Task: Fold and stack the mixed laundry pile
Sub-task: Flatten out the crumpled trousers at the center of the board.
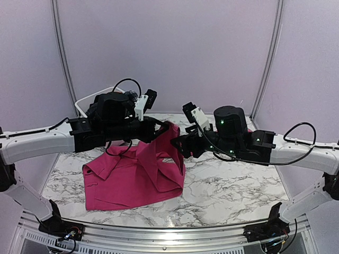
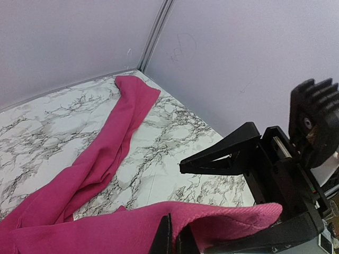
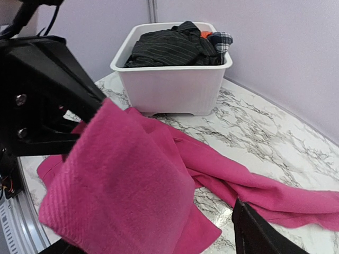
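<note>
A large magenta-pink cloth (image 1: 132, 180) lies spread on the marble table, with one corner lifted. My left gripper (image 1: 167, 127) is shut on that raised corner; in the left wrist view its jaws (image 2: 175, 235) pinch the pink edge (image 2: 106, 227). My right gripper (image 1: 180, 143) stands open right beside it, its fingers on either side of the hanging fold (image 3: 122, 180). One right finger (image 3: 259, 233) shows at the lower right, apart from the cloth. A black pinstriped shirt (image 3: 169, 50), an orange garment (image 3: 205, 34) and a small plaid piece (image 3: 221, 39) lie in the tub.
The white plastic tub (image 3: 169, 90) stands at the back left corner, mostly hidden behind the left arm in the top view (image 1: 82, 105). Lilac walls close the table at the back and sides. A long strip of the pink cloth (image 2: 122, 127) trails toward the far corner.
</note>
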{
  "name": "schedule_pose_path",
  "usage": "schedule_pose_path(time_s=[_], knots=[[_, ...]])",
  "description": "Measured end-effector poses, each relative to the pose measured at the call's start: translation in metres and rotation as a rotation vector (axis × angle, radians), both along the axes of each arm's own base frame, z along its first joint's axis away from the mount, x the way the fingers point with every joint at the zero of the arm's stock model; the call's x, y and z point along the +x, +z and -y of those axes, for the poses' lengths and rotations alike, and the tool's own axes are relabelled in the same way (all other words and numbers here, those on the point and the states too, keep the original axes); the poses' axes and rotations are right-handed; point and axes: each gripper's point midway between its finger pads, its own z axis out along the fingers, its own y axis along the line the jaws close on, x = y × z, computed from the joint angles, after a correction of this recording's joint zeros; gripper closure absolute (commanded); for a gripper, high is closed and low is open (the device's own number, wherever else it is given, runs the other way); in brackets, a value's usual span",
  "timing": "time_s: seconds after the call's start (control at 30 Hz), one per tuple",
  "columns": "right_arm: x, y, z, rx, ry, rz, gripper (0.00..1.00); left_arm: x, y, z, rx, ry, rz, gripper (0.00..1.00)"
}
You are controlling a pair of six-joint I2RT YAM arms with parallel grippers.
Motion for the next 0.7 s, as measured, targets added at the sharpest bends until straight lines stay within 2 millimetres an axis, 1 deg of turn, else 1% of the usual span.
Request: schedule_pose_path(time_s=[0.03,0.07,0.1,0.13,0.17,0.2,0.23,0.27,0.3,0.33,0.37,0.43,0.5,0.57,0.63,0.67,0.7], knots=[[0.004,-0.003,0.001,-0.01,-0.021,0.002,0.39,0.0,0.0,0.0,-0.002,0.0,-0.005,1.0],[0.007,-0.005,0.003,-0.018,-0.044,0.004,0.54,0.0,0.0,0.001,-0.004,0.0,-0.01,1.0],[0.01,-0.006,0.005,-0.027,-0.057,0.012,0.73,0.0,0.0,0.001,-0.007,-0.001,-0.013,1.0],[0.013,-0.006,0.007,-0.028,-0.08,0.014,0.97,0.0,0.001,0.002,-0.01,-0.001,-0.015,1.0],[0.015,-0.005,0.009,-0.031,-0.095,0.019,1.0,0.001,0.002,0.003,-0.013,-0.001,-0.016,1.0],[0.016,-0.003,0.01,-0.031,-0.107,0.025,1.0,0.001,0.002,0.003,-0.016,0.0,-0.021,0.88],[0.019,0.001,0.011,-0.028,-0.122,0.032,1.0,0.001,0.002,0.003,-0.019,0.002,-0.025,0.72],[0.02,0.004,0.013,-0.021,-0.136,0.033,1.0,0.002,0.002,0.002,-0.022,0.011,-0.03,0.5],[0.022,0.009,0.015,-0.019,-0.151,0.041,1.0,0.004,0.002,0.001,-0.02,0.022,-0.029,0.24],[0.024,0.014,0.018,-0.017,-0.171,0.046,1.0,0.007,0.002,-0.002,-0.018,0.047,-0.032,0.1],[0.025,0.02,0.022,-0.013,-0.19,0.051,1.0,0.01,0.001,-0.005,-0.011,0.076,-0.036,0.05],[0.026,0.037,0.036,-0.004,-0.239,0.067,1.0,0.019,-0.003,-0.022,0.006,0.17,-0.046,0.04],[0.025,0.058,0.056,0.014,-0.301,0.085,1.0,0.024,-0.011,-0.053,0.024,0.284,-0.074,0.04],[0.024,0.082,0.085,0.047,-0.383,0.1,1.0,0.029,-0.023,-0.097,0.049,0.415,-0.105,0.04],[0.024,0.104,0.12,0.084,-0.484,0.109,1.0,0.029,-0.038,-0.136,0.078,0.524,-0.139,0.07],[0.023,0.109,0.134,0.094,-0.525,0.107,1.0,0.027,-0.048,-0.154,0.098,0.575,-0.162,0.1],[0.022,0.114,0.151,0.104,-0.574,0.1,1.0,0.025,-0.058,-0.165,0.117,0.607,-0.186,0.12]])
